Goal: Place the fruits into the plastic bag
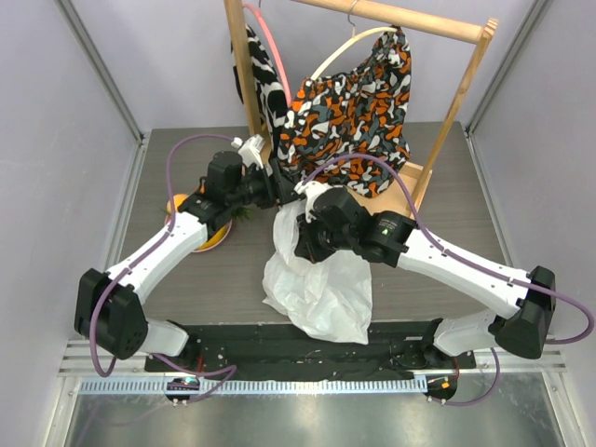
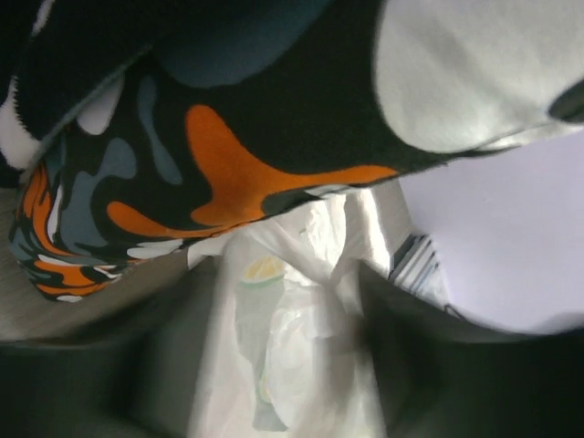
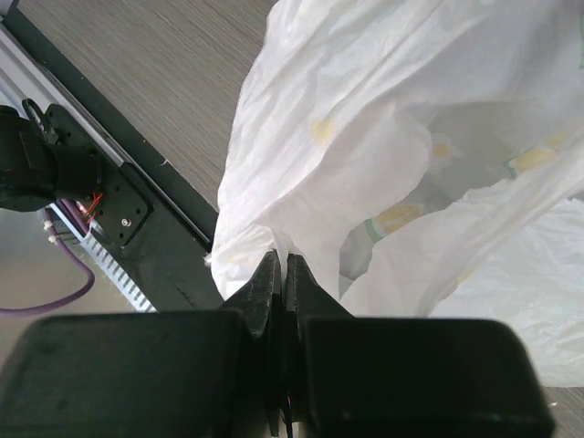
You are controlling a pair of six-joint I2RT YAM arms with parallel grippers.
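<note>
The plastic bag point(image 1: 317, 284) is white and crinkly and hangs down to the table's near edge. My right gripper point(image 1: 298, 226) is shut on a fold of its edge point(image 3: 283, 260) and holds it up. The bag's open mouth point(image 3: 456, 155) shows in the right wrist view. My left gripper point(image 1: 268, 191) is at the bag's top, under the cloth. Its jaws stand wide apart with bag film point(image 2: 301, 365) between them. A yellow-orange fruit point(image 1: 209, 238) peeks from under the left arm, with a green tuft point(image 1: 244, 214) beside it. Another fruit, orange, shows on the arm's other side.
The orange-black-white patterned cloth point(image 1: 349, 116) hangs from a wooden rack point(image 1: 466, 88) at the back and fills the top of the left wrist view point(image 2: 228, 173). A black-and-white cloth point(image 1: 265, 79) hangs on the rack's left post. A black mat point(image 1: 279, 340) lies along the near edge.
</note>
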